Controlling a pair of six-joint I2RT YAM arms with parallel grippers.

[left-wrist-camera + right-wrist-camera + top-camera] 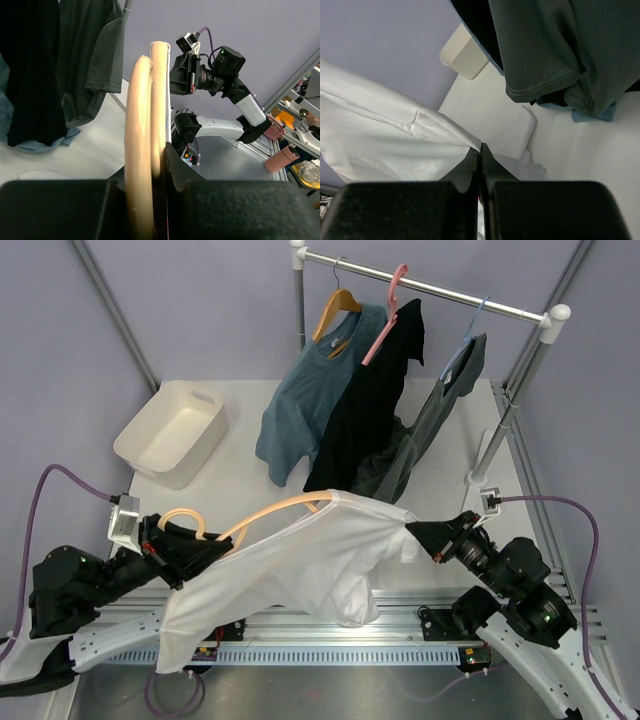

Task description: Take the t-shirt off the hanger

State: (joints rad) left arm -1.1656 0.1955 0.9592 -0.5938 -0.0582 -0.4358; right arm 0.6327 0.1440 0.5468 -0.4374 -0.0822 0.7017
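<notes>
The white t-shirt [300, 565] is stretched in the air between my two arms above the table's near edge, with one end sagging down to the front rail. The pale beige hanger [268, 513] arcs from my left gripper [212, 552] toward the shirt's neck opening, and its far end is hidden in the cloth. In the left wrist view my left gripper [146, 161] is shut on the hanger [140, 120]. My right gripper [413, 536] is shut on the shirt's shoulder edge. The right wrist view shows that gripper [480, 148] pinching the t-shirt [395, 132] near a sleeve seam.
Behind, a clothes rail [430, 286] carries a teal shirt [300, 405], a black shirt [370, 410] on a pink hanger [388, 320] and a dark grey shirt [440, 420], all hanging down to the table. A white bin [170, 432] stands back left.
</notes>
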